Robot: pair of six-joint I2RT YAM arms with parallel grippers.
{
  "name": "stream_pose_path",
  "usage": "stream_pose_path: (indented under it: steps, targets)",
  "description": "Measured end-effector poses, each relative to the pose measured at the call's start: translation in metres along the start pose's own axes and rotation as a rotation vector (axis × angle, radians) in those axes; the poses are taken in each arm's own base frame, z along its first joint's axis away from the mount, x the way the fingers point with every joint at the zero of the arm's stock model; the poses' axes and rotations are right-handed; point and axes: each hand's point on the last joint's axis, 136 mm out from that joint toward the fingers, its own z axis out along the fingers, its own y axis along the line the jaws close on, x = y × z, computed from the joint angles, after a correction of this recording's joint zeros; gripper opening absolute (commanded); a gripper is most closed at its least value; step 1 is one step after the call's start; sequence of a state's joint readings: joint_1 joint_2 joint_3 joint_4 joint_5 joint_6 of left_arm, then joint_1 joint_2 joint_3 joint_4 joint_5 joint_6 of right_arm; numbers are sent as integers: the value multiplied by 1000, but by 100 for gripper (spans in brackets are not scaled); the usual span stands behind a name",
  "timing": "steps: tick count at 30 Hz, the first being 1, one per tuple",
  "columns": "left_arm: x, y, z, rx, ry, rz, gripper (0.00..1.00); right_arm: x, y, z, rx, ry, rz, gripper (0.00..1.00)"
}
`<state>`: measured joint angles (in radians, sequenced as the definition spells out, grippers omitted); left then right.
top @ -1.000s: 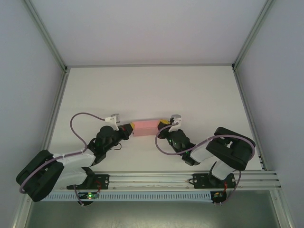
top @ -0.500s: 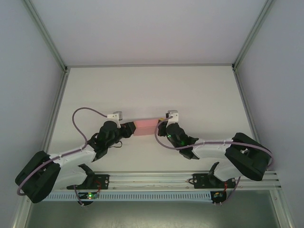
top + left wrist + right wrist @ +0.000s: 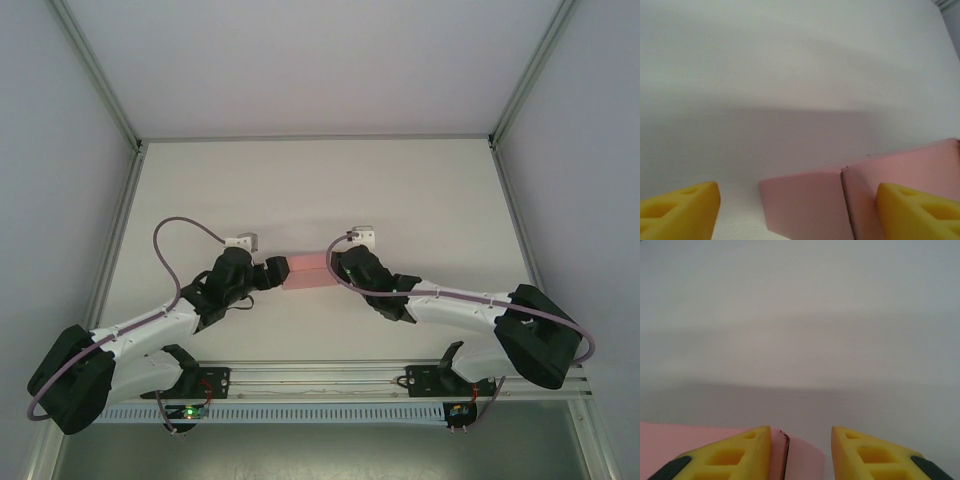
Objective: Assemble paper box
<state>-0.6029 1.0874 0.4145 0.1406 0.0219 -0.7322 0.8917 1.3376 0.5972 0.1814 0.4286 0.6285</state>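
The pink paper box lies flat on the white table as a shallow closed rectangle between my two grippers. My left gripper is at its left end and stands wide open. In the left wrist view, the box's end sits between the yellow fingers, nearer the right one, with a gap on the left. My right gripper is at the box's right end, open to a narrower gap. There the end flap lies beside the left finger, and the right finger stands off it.
White table bounded by metal frame posts and grey side walls. Bare surface stretches behind the box and to both sides. The arm bases and rail run along the near edge.
Both grippers were shut at the box's ends and have opened, the left one wider. Both arms have stayed at the box's ends. The box has stayed flat on the table.
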Motion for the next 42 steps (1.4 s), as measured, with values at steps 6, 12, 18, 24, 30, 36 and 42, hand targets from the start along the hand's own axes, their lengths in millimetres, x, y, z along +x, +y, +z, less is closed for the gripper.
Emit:
stream_pose_path:
  steps: [6,12,18,24,30,36,42]
  targets:
    - [-6,-6,-3,-14,21,42,100,-11,8,-2,-2,6,-40,50]
    - [-22,-15,-8,-28,-1,71,100,-30,23,-5,-81,-10,-133,98]
    - [-44,1,-29,-175,-66,80,100,-24,48,-18,-415,48,-546,98]
    - [-54,26,-53,-300,-123,74,100,6,66,-32,-659,90,-977,98]
    - [-47,47,-64,-379,-130,69,100,-4,77,-4,-711,147,-1155,96]
    - [-38,57,-64,-414,-106,68,100,17,72,12,-755,304,-1240,88]
    - [-38,60,-65,-423,-110,57,100,34,67,15,-753,428,-1300,75]
